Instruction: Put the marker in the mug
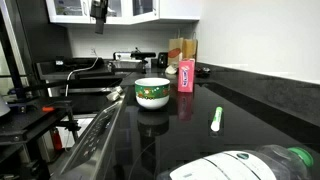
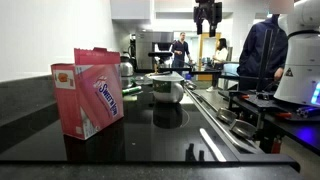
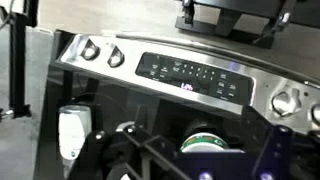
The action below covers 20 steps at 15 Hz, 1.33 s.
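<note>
- Currently the counter (image 1: 255, 105) is the biggest thing: black, glossy, carries all the objs. A stove (image 3: 190, 72) w/ knobs & a control panel runs alongside it and fills the wrist view.
- Big white bottle (image 1: 250, 165) w/ green cap lies at the near edge in an exterior view. It's not the target.
- Pink carton (image 1: 185, 75) stands upright, just behind & beside the mug.
- Mug (image 1: 152, 93) is upright, mouth up, near the counter edge by the stove. Can't see inside.
- Gripper (image 2: 207, 28) hangs high above the scene, roughly over the stove side and well apart from the marker. Jaws spread, nothing between them.
- Marker (image 1: 215, 120) lies flat on the counter, apart from the mug, between mug & bottle.
- Step, my read: pre-approach. Nothing picked yet, task barely begun.
- Next move prob. needs a swing across & down to the marker, jaws set across its thin body, then a low pinch close to the counter. After that: lift, carry over the mug mouth, release.
</note>
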Tool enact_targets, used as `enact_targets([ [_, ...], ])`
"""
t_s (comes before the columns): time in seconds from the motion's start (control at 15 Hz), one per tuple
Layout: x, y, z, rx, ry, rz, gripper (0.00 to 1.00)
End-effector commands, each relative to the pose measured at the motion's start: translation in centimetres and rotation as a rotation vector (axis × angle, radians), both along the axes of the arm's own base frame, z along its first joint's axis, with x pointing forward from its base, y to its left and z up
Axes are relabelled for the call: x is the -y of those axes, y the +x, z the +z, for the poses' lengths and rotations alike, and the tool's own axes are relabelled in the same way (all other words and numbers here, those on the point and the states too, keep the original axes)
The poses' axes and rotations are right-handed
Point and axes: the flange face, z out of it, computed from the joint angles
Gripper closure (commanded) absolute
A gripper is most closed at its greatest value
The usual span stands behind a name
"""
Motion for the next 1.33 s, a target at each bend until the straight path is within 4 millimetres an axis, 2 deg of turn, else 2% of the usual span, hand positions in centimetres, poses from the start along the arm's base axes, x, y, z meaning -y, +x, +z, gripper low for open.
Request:
enact_targets([
  [0.0, 0.0, 0.0, 0.0, -0.001, 0.0, 0.0, 0.0],
  [0.4, 0.0, 0.0, 0.0, 0.0, 0.0, 0.0, 0.0],
  [0.53, 0.5, 1.0, 0.1, 0.017, -0.011, 0.134, 0.0],
  [0.73, 2.9, 3.7, 0.1, 0.067, -0.03, 0.307, 0.0],
  [1.0, 6.9, 8.2, -1.3, 0.14, 0.081, 0.486, 0.0],
  [1.27, 8.1, 12.9, -3.9, 0.131, 0.209, 0.611, 0.0],
])
